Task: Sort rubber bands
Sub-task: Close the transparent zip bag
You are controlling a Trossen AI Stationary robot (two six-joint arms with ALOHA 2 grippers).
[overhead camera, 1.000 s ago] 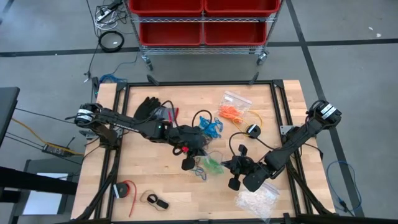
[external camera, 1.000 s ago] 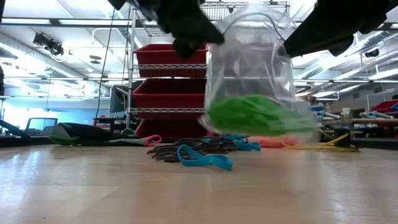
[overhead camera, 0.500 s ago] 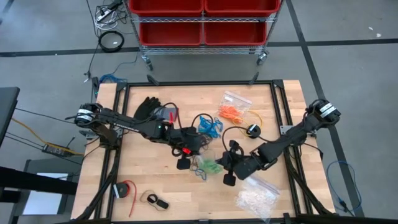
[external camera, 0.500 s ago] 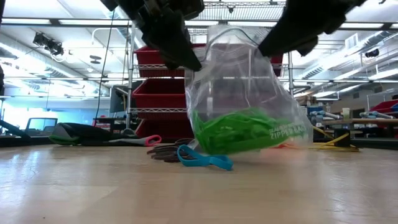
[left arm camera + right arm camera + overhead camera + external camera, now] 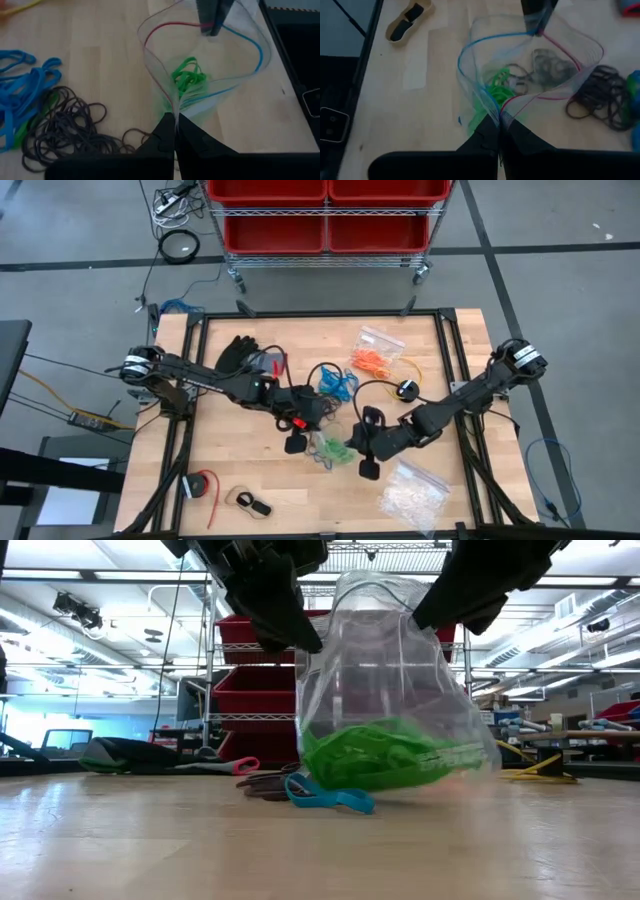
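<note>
Left tool (image 5: 175, 131): pinched shut on one rim of the clear zip bag (image 5: 395, 690).
Right tool (image 5: 499, 131): clamped on the opposite rim, bag mouth held open.
Count: two tools, one held bag, green rubber bands (image 5: 187, 77) inside.
Around: black rubber bands (image 5: 65, 127) and blue rubber bands (image 5: 22, 87) loose on desk (image 5: 100, 45) beside bag.

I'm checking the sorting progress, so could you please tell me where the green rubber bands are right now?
The green rubber bands sit inside the clear zipper bag, near the table's middle in the high view, just in front of the black rubber bands.
</note>
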